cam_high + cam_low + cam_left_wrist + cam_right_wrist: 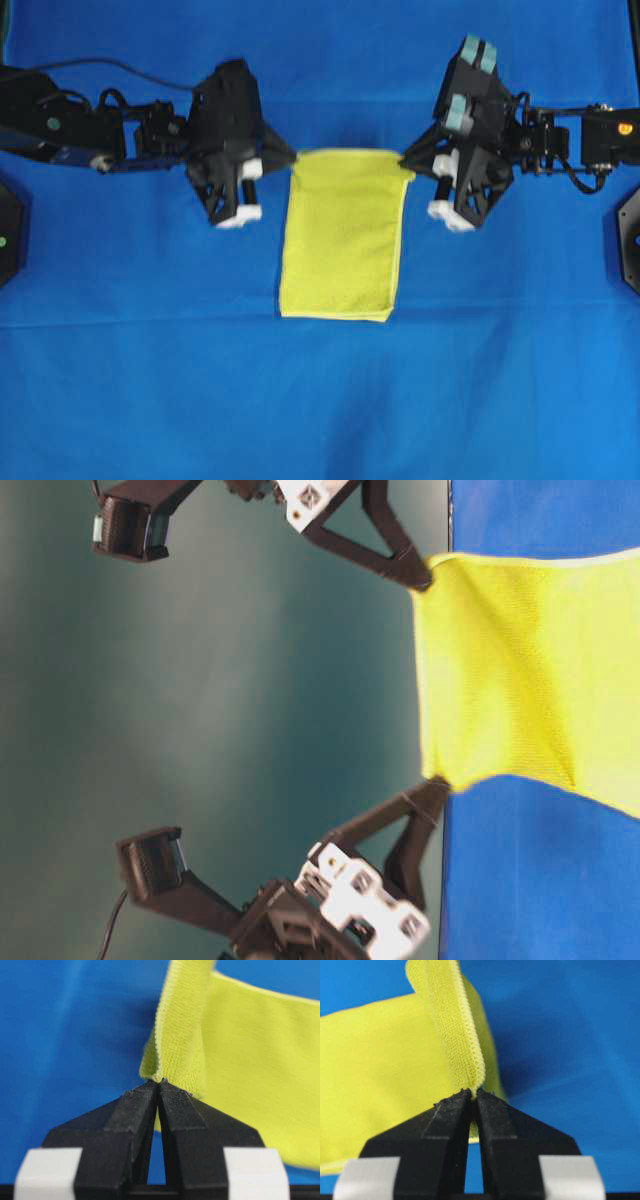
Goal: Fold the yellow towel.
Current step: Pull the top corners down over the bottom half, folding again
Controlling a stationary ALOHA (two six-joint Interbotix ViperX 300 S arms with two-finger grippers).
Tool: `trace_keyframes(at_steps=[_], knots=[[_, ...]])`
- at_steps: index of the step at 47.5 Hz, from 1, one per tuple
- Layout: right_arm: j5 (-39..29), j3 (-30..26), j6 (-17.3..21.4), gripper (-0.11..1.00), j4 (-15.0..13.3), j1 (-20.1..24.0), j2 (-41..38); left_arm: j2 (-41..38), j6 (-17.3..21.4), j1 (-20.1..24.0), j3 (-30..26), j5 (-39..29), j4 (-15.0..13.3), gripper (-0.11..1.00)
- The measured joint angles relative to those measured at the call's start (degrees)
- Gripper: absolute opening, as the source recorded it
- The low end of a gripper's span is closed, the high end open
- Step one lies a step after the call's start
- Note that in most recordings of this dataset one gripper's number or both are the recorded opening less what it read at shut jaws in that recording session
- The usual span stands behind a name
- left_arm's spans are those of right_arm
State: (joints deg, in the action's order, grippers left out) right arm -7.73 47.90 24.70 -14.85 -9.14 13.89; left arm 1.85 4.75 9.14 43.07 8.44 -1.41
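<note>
surface: blue cloth [320,400] | on it: yellow towel [340,250], lower part resting

Two claws — upper [425,577], lower [437,788] — pinch the yellow towel [520,670].

yellow towel [530,680] cut off at table-level view's right edge

Yellow on blue

A yellow-green towel [343,235] with a fine weave and pale hem is lying against a plain blue cloth [320,400]; black grippers are showing white blocks.
</note>
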Motion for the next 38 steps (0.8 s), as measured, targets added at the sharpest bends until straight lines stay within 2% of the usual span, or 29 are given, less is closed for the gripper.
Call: trace_keyframes(at_steps=[13, 31, 38], knots=[[-1.85, 0.09, -0.09, 0.05, 4.83, 9.14, -0.44, 0.0, -1.41, -10.72, 0.53, -3.52, 0.0, 0.02], [-0.44, -1.05, 0.18, 0.05, 8.53, 13.27, -8.09, -3.96, -5.71, -15.56, 0.79, -4.75, -0.09, 0.02], [0.7, -1.32, 0.09, 0.05, 9.14, 14.24, -9.84, -5.89, -5.54, -17.31, 0.35, -4.75, 0.0, 0.02]])
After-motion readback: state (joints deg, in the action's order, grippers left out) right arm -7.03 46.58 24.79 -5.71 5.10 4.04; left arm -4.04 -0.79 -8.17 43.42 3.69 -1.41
